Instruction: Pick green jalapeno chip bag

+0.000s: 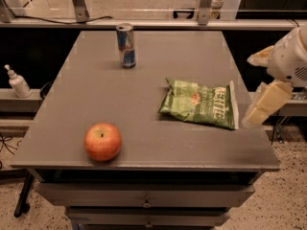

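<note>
The green jalapeno chip bag point(200, 104) lies flat on the right half of the grey table point(158, 71), its white "KETTLE" lettering toward its right end. My gripper point(248, 91) hangs just off the table's right edge, right beside the bag's pale sealed end and a little above table height. Its two cream fingers point(267, 102) stand apart, one above the other, with nothing between them. It is not touching the bag.
A red apple point(102, 141) sits near the table's front left. A blue and silver drink can point(126, 45) stands upright at the back left. A white pump bottle point(18, 82) stands on a ledge left of the table. A rail runs behind the table.
</note>
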`<state>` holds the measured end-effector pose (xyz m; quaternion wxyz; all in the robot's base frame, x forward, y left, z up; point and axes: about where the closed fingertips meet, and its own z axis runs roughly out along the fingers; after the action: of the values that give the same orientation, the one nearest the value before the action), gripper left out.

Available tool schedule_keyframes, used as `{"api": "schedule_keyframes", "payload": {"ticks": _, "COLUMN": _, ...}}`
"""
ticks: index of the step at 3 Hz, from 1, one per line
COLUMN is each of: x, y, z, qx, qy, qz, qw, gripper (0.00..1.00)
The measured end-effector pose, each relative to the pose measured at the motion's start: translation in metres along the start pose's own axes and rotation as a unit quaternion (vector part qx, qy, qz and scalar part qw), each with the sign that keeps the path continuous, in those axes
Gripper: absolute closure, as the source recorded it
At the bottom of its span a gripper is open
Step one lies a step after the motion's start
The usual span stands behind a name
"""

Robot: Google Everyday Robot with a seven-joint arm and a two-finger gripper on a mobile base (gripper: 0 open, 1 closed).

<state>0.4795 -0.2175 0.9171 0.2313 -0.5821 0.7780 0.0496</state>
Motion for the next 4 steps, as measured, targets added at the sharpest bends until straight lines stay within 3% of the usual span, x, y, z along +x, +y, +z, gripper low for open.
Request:
{"api": "schedule_keyframes", "payload": {"ticks": 1, "x": -0.004, "y": -0.017, "z": 0.033, "qx": -0.014, "qy": -0.03, "qz": 0.003, "qw": 0.9994, "gripper": 0.0}}
{"api": "schedule_keyframes", "payload": {"ticks": 3, "x": -0.021, "y": -0.023, "z": 0.097, "qx": -0.058, "qy": -0.057, "qz": 0.003, "qw": 0.9967, "gripper": 0.0}}
{"api": "schedule_keyframes", "payload": {"ticks": 4, "x": -0.028, "y": -0.022, "z": 0.111, "qx": -0.069, "qy": -0.063, "qz": 0.005, "qw": 0.9956, "gripper": 0.18}}
